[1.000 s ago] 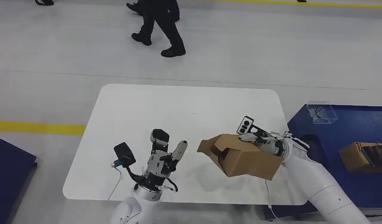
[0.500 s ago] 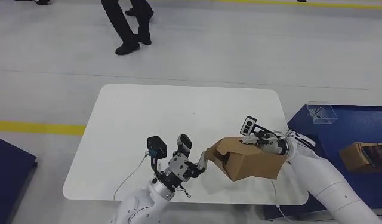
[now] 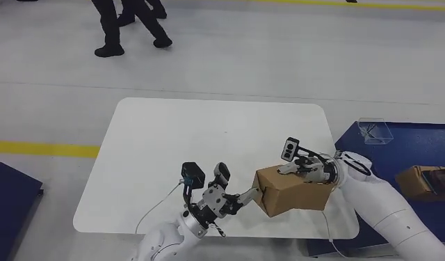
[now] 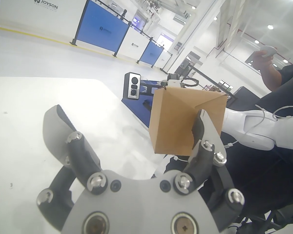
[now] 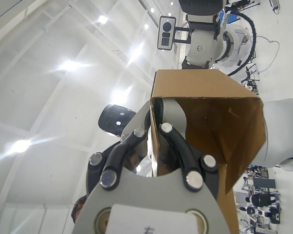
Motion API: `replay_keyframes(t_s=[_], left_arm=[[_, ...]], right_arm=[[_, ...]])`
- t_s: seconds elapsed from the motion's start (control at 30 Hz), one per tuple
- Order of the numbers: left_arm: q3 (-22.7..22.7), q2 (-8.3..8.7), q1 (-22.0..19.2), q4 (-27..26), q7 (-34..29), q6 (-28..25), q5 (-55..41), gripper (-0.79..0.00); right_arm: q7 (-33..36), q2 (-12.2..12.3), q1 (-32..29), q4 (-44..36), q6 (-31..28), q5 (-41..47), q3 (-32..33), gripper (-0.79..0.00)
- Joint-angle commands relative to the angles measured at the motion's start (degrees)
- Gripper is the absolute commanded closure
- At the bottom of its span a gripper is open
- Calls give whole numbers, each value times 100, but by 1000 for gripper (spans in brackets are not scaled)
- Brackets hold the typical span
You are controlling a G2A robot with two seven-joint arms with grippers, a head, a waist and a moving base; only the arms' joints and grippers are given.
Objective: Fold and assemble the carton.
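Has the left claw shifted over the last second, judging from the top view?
Yes. Against the white table, the left claw has travelled along the near edge toward the carton and now touches its end.

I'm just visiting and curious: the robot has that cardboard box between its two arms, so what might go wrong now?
The right gripper pinches only one thin wall of the box, so the box might slip or buckle. The open left gripper presses just one finger on the folded end, so the flaps could spring back. The box is near the corner of the table, so if dropped it might fall off.
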Motion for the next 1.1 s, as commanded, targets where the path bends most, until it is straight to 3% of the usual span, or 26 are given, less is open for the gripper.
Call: replay_keyframes(t_s=[0.0,0.57,0.73,1.07], left_arm=[[16,11,13,-38,-93,-60,19,-785],[423,-24,-314,223,-741,456,192,-785],[587,-72,-472,352,-632,582,146,-785],[-17,41,-40,28,-76,279,-25,-785]], right_arm=[[0,31,33,12,0,88,-42,0],[0,193,244,-238,0,228,-624,0],[0,223,295,-222,-1,269,-715,0],[0,192,386,139,0,799,-912,0]])
